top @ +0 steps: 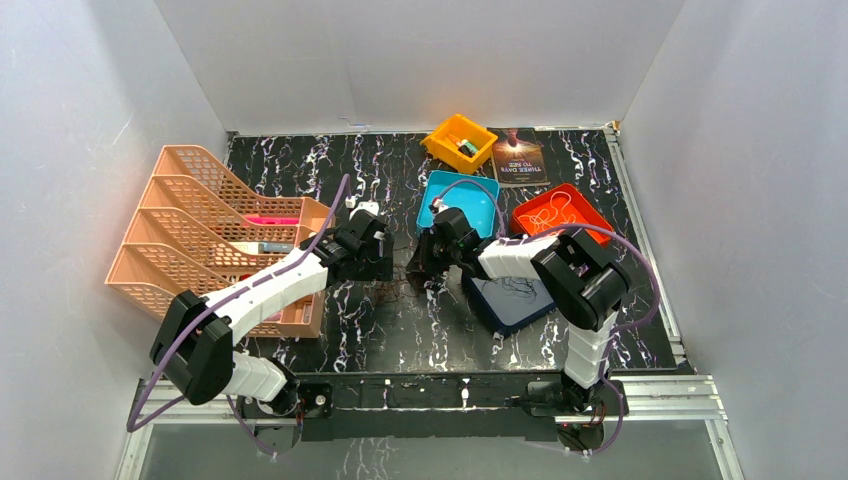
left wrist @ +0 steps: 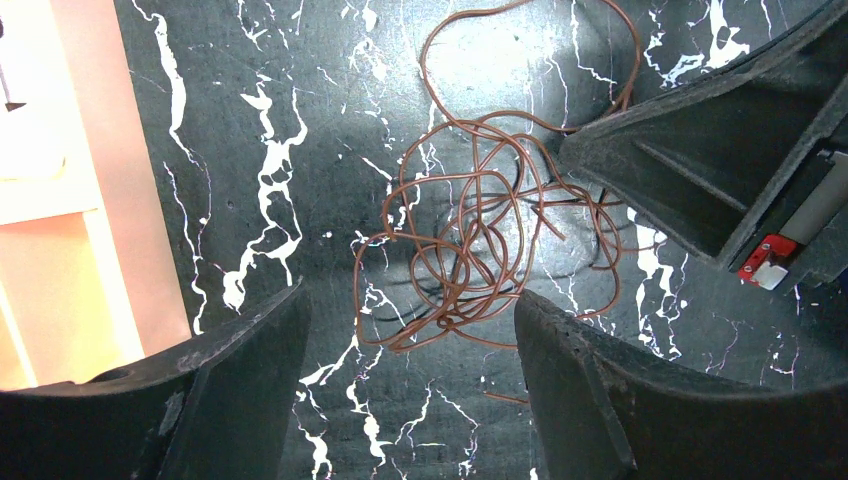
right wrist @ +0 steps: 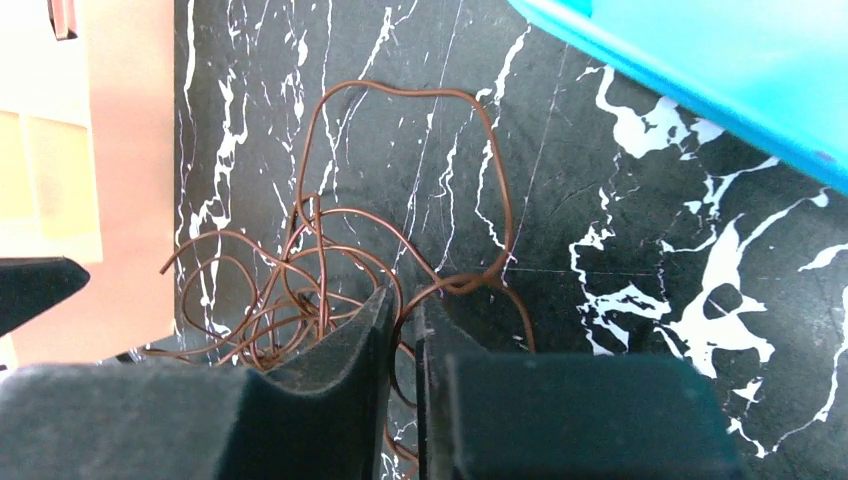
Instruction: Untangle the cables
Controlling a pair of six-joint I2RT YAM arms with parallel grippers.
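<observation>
L wrist view: left gripper (left wrist: pixel 410 293), jaws wide, fingertips just short of the cables (left wrist: pixel 470 240), a brown clump lying on the black marble-pattern table (left wrist: pixel 250 150). R wrist view: right gripper (right wrist: pixel 403 300) narrowed to a slit w/ one strand inside; clamped or not, cannot tell. Beyond: blue tray (right wrist: pixel 700 70).

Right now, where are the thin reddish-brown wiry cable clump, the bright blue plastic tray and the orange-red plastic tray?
thin reddish-brown wiry cable clump (left wrist: pixel 470 250): left wrist view, dense middle of the tangle.
bright blue plastic tray (top: pixel 478 208): top view, bare inner floor.
orange-red plastic tray (top: pixel 590 222): top view, inner floor.
</observation>
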